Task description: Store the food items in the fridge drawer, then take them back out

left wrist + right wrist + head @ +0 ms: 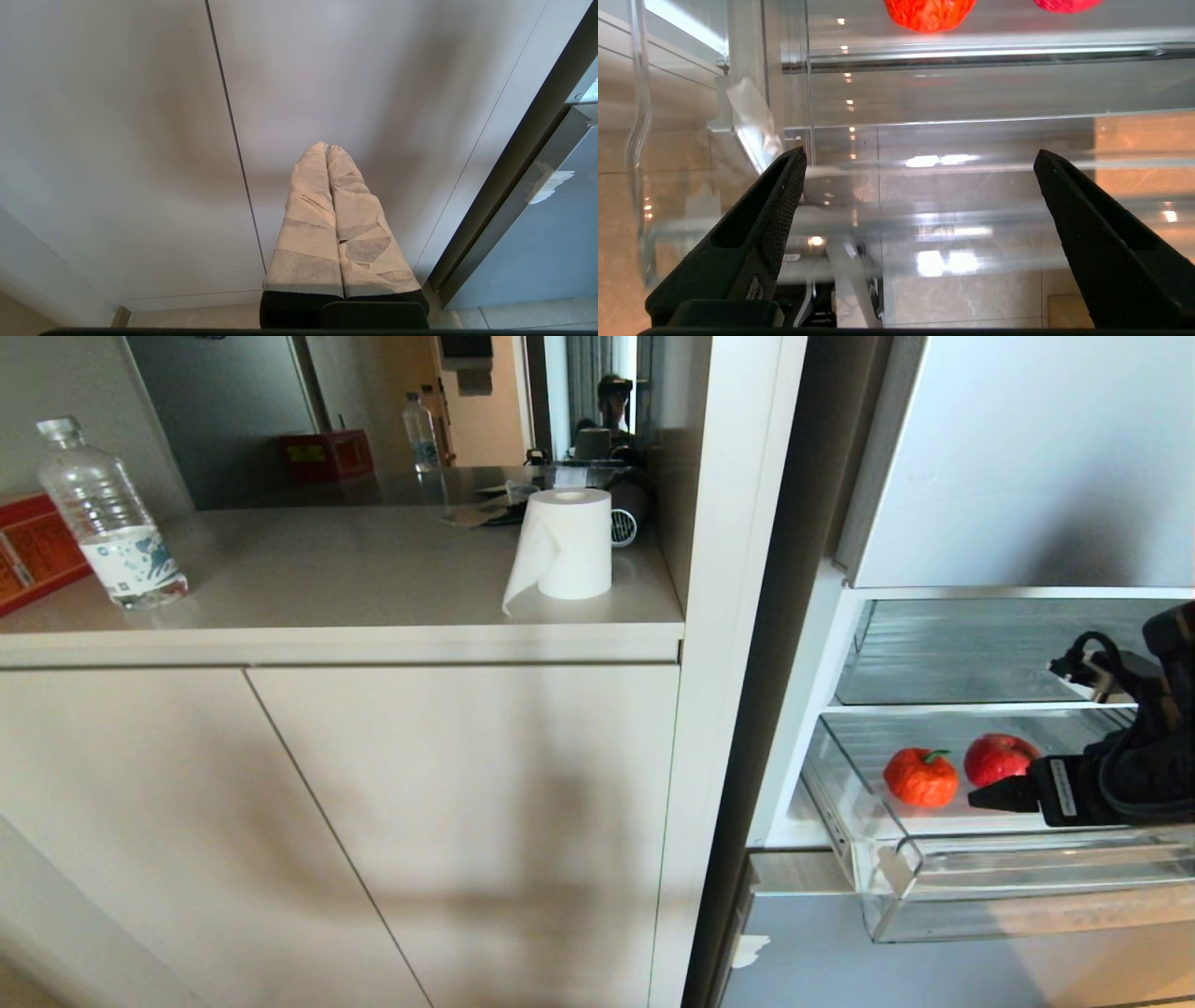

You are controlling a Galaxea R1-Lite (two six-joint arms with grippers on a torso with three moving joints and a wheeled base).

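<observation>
The wide, shallow clear plastic fridge drawer (1027, 882) stands pulled out of the open fridge at about 4 o'clock in the head view. On its ribbed floor lie the bumpy orange-red tangerine with a green stem (920, 777) and, at its 3 o'clock and just beside it, the smooth shiny red apple (999, 758); whether the two touch cannot be told.

The black right gripper (920, 161) reaches in from the right edge of the head view, above the drawer's front part, with one finger (1004, 797) pointing toward 9 o'clock just in front of the apple. Its jaws stand wide apart and empty. In the right wrist view the tangerine (930, 14) and the apple (1064, 4) show beyond the clear front lip.

The left gripper (327, 150), its fingers (308, 224) wrapped in pale tape, hangs with jaws pressed together before the beige cabinet doors (373, 821).

On the beige countertop (327, 588) stand a clear plastic water bottle with a blue-patterned label (110, 518), its writing too small to read, and a white paper roll (565, 543). A red box with yellow print (33, 555), unreadable, sits at the counter's 9 o'clock.
</observation>
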